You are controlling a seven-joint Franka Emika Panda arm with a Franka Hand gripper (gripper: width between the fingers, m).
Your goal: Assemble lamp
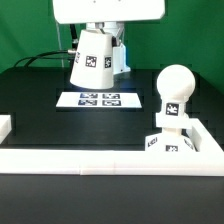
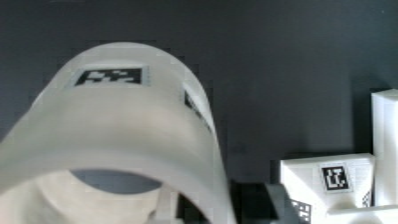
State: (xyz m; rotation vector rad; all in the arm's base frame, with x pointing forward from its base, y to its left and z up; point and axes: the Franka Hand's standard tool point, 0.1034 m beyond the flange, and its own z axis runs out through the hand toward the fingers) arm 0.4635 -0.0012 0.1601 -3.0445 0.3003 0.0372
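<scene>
A white plastic truncated-cone lamp shade [image 1: 94,58] with black-and-white square tags is hanging tilted in the air beneath the white robot arm [image 1: 108,12], above the thin flat white marker board [image 1: 100,99] lying on the dark surface [image 1: 40,100]. The arm's jaws are sitting behind the shade's upper end in the exterior view, apparently gripping it, though their exact opening is hidden. Toward the exterior view's right, well apart from the shade, a white round-headed bulb [image 1: 176,90] is standing upright on a small white square base [image 1: 168,140], which is resting just inside the corner of a low white rail [image 1: 90,159] bordering the surface. In the wrist view, the shade [image 2: 125,130] is filling much of the frame's left half, its wide open mouth nearest the camera, while the tagged base [image 2: 331,178] is showing beside it.
</scene>
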